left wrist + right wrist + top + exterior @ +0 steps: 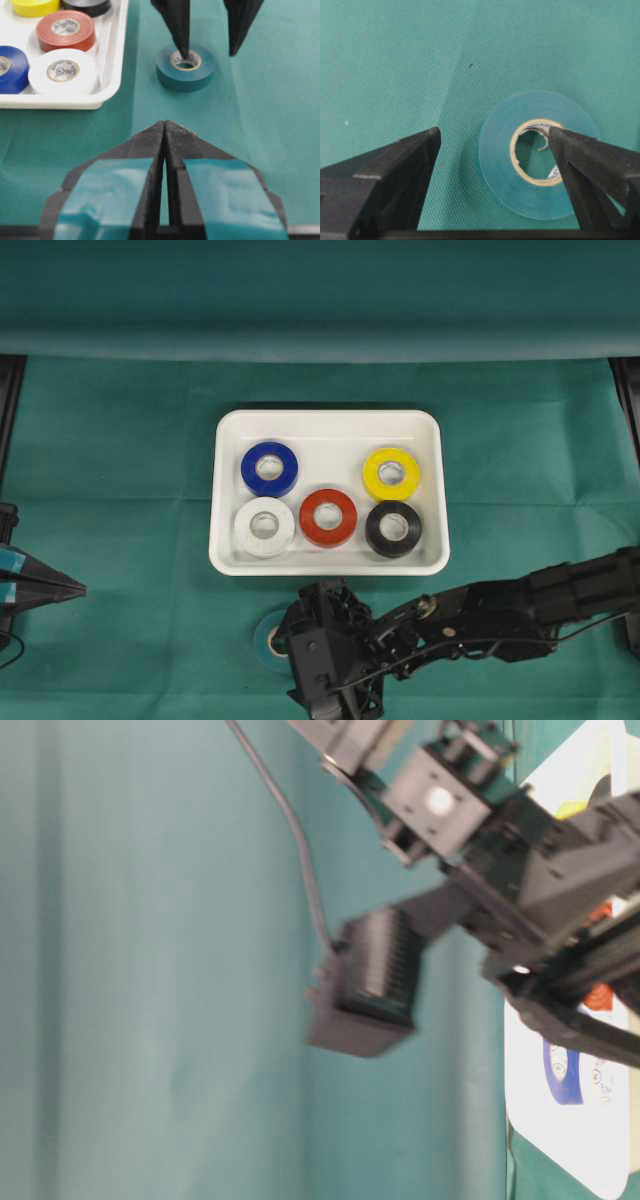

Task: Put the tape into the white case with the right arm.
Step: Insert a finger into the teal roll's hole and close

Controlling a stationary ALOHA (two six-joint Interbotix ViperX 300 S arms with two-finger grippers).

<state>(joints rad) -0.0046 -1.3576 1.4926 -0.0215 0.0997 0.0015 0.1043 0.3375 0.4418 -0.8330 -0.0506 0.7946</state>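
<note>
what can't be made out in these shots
- Green tape, overhead: mostly hidden under the right gripper.
- Table-level view: blurred; the right arm blocks most of the case.
- Left wrist view: yellow tape and black tape cut off by the top edge.
- Left gripper, overhead: cut off by the left edge.

The right tool (207,47) points down with its fingers spread wide; the left tool (165,131) rests with fingertips pressed together.
</note>
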